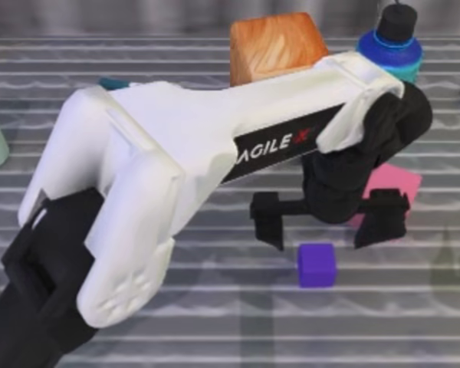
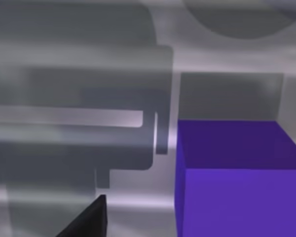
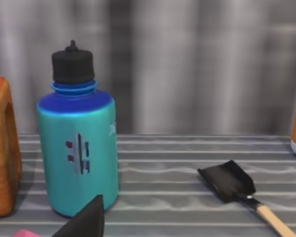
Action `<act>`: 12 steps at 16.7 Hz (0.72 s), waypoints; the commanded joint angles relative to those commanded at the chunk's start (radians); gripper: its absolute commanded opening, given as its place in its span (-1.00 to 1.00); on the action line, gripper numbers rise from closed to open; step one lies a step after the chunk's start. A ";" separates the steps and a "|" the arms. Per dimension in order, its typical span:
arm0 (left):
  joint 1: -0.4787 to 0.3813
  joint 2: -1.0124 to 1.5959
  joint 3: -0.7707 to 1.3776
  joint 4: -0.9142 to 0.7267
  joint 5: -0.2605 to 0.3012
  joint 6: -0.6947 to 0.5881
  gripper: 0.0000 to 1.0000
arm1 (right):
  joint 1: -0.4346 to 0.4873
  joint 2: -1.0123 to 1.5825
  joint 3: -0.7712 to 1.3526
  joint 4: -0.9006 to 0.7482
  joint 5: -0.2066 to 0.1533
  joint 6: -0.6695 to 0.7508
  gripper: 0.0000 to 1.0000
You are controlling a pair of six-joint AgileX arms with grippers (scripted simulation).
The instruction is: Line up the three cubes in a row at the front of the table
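The left arm reaches across the striped grey worktop [image 1: 215, 322] from the top view's lower left, and its left hand [image 1: 328, 220] hangs with its two black fingers spread wide apart, holding nothing; the small purple cube [image 1: 316, 264] lies on the worktop just in front of the gap between those fingers, a little toward the near edge, apart from both; in the left wrist view the same purple cube [image 2: 239, 180] fills the near corner, very close under the camera, with one dark fingertip [image 2: 86, 222] showing off to its side and not touching it. The hot pink cube [image 1: 395, 184] lies just behind the hand's right-side finger, partly hidden by the wrist, so whether the finger touches it is hard to say; a sliver of pink [image 3: 27, 233] shows at the edge of the right wrist view. The pale pink cube is not visible in any view. Farther back stand the orange wood-grain block [image 1: 276, 46] and a teal bottle [image 1: 391, 46] with a black cap; the right wrist view also shows a small black shovel [image 3: 237, 190] lying on the worktop; the right hand shows only one dark fingertip there, and I cannot tell its state.
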 joint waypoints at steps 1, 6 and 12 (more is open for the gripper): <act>0.002 -0.004 0.032 -0.043 0.000 0.000 1.00 | 0.000 0.000 0.000 0.000 0.000 0.000 1.00; 0.007 -0.021 0.120 -0.140 0.000 0.001 1.00 | 0.000 0.000 0.000 0.000 0.000 0.000 1.00; 0.055 -0.052 0.061 -0.112 0.001 0.070 1.00 | 0.000 0.000 0.000 0.000 0.000 0.000 1.00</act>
